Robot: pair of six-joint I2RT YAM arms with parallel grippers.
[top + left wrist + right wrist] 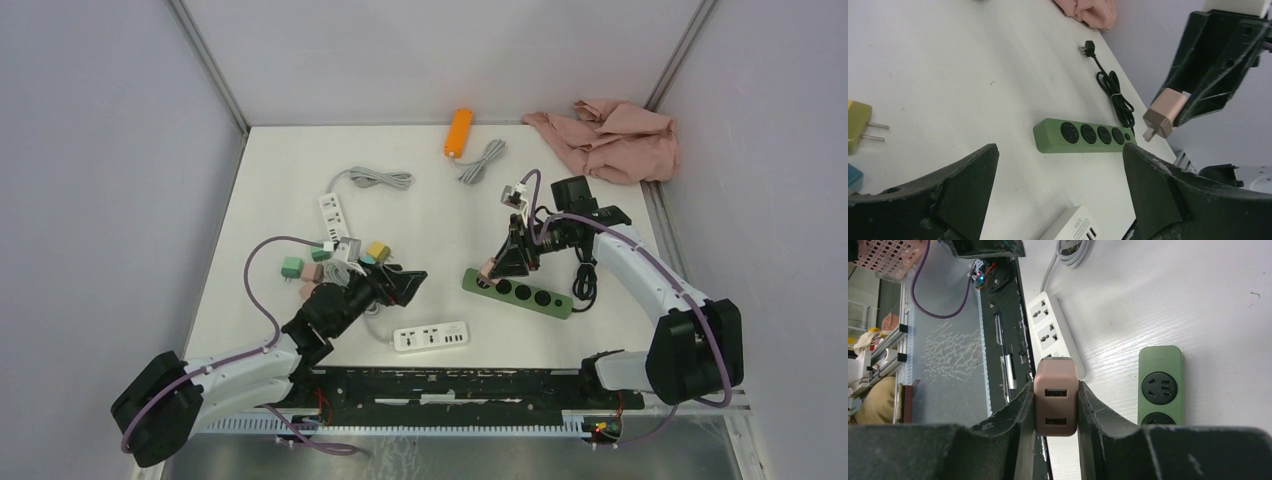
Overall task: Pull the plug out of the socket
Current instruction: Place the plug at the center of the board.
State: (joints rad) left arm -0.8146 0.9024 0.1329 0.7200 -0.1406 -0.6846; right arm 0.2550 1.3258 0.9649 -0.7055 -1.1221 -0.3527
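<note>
The green socket strip point(517, 293) lies flat on the white table, and its round outlets point(1083, 135) show nothing plugged in. My right gripper point(497, 265) hangs well above the strip's left end, shut on a pink plug point(1056, 402) with two USB ports. The plug point(1164, 114) is clear of the strip, its prongs in the air. In the right wrist view the green strip point(1160, 385) lies to the right of the fingers. My left gripper point(1060, 185) is open and empty, well above the table to the left of the strip.
A white power strip point(432, 337) lies near the front edge, under my left gripper. Another white strip point(335, 215) with several coloured plugs point(292, 266) sits at the left. An orange strip point(458, 131) and a pink cloth point(610, 135) are at the back. A black cable point(1115, 95) trails off the green strip's right end.
</note>
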